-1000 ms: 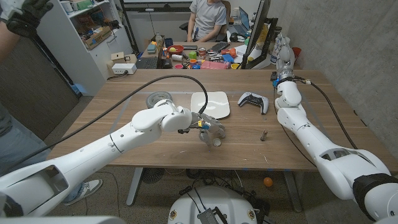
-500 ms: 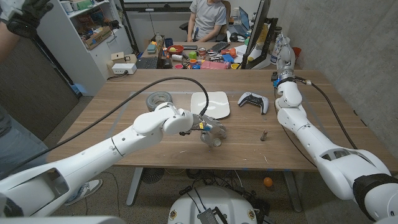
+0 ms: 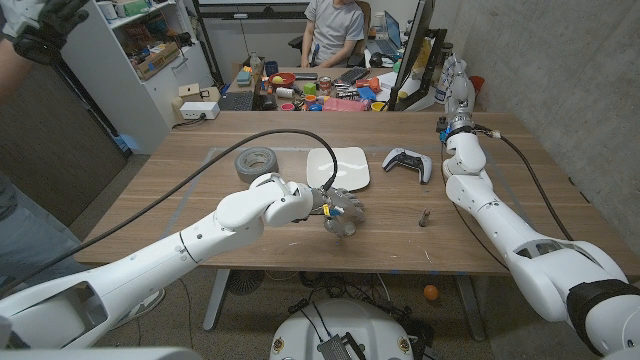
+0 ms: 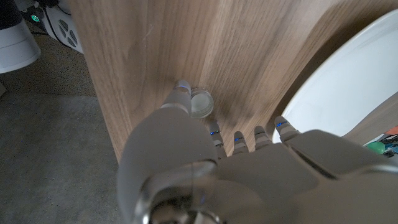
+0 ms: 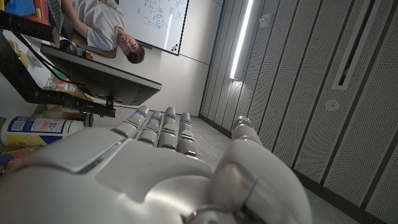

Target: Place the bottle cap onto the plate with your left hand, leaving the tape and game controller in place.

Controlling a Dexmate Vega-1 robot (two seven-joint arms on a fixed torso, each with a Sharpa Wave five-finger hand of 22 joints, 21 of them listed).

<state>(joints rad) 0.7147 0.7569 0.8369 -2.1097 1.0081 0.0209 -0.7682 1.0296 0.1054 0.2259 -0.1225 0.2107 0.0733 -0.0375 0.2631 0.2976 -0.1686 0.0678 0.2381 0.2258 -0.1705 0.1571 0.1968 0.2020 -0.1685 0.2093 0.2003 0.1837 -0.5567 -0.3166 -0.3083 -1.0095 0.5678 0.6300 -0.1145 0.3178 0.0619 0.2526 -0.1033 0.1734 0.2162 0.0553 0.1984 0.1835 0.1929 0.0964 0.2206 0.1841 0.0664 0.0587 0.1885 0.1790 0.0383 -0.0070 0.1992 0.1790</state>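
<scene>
The wooden table [image 3: 180, 190] fills the middle of the head view. The left arm [image 3: 190, 240] runs from the lower left corner toward the centre. The right arm [image 3: 490, 210] climbs the right side of the frame, and its right hand [image 3: 455, 90] is raised off the table at the upper right; in its wrist view the fingers look loosely curled with nothing in them, though I cannot tell for sure.

The white plate [image 3: 338, 167] sits just above centre, with the roll of grey tape [image 3: 257, 162] to its left and the game controller [image 3: 408, 160] to its right, each apart from it.

The left hand [image 3: 340, 212] hangs below the plate, near the table's front edge, fingers pointing down. In the left wrist view one fingertip [image 4: 181, 89] touches the side of the small clear bottle cap [image 4: 201, 102] lying on the wood; the other fingers stand apart from it, so the cap is not gripped.

The step in hand looks like the pick-up. Next the hand must pinch the cap, lift it, and carry it up-frame to the plate.
</scene>
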